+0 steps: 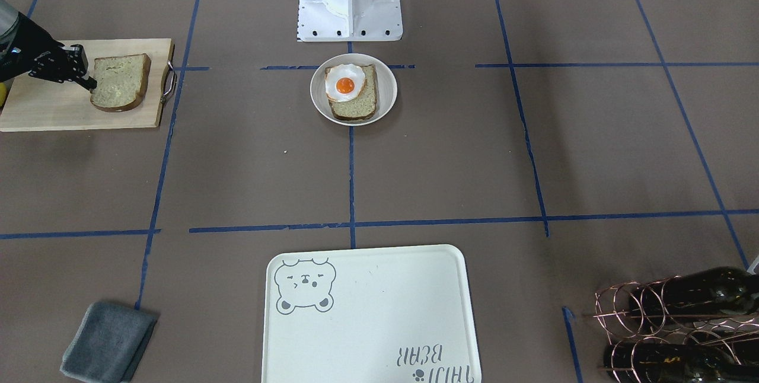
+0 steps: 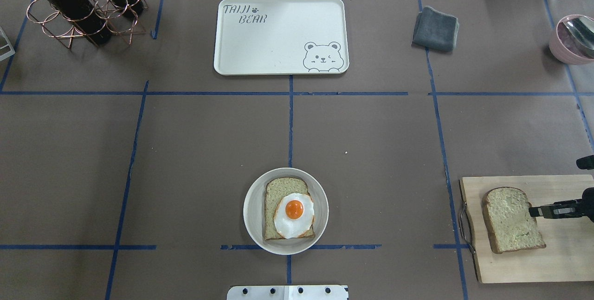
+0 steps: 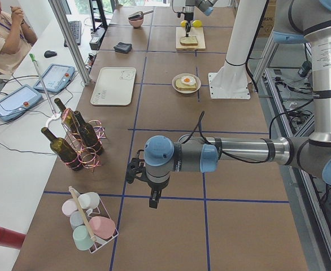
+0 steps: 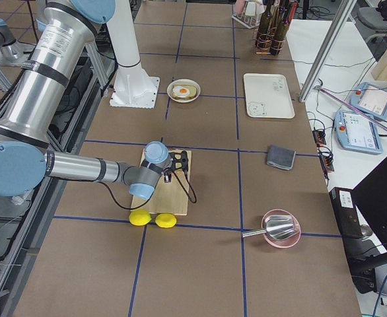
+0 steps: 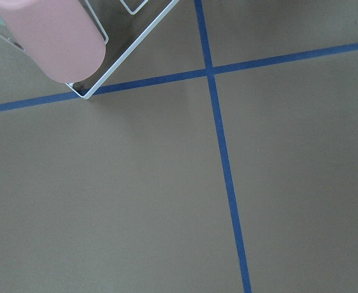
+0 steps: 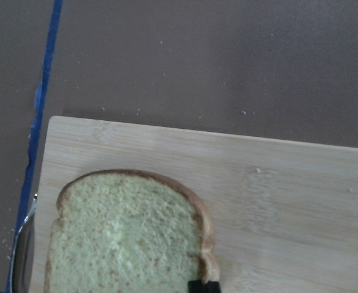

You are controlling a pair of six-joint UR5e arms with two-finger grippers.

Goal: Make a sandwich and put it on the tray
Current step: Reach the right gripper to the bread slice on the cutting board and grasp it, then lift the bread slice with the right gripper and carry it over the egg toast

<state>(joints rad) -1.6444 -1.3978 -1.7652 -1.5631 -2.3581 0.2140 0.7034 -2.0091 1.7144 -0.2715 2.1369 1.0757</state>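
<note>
Closest to the right wrist camera is the loose slice (image 6: 124,238) of bread, lying flat on the wooden board (image 6: 301,183) at the end with the metal handle. The right gripper (image 6: 203,285) sits at the slice's crust, on the side away from that handle. Its two dark fingertips are drawn narrow, almost together, and appear to pinch the crust at one corner. In the overhead view the arm reaches in low over the board from the table's right edge.

The second slice (image 2: 277,188) lies on the round plate (image 2: 253,207) just in front of the robot's base. The fried egg (image 2: 293,214) rests on top of it, shifted toward one corner. Plate and board are well apart.

The tray (image 2: 278,35) lies on the far side of the table, in line with the plate and well apart from both plate and board. A grey cloth (image 2: 435,22) sits to its right.

The left gripper (image 3: 153,202) hangs over the table near a wire rack (image 3: 89,223) of cups, far from all the bread. Its fingers are wide open.
</note>
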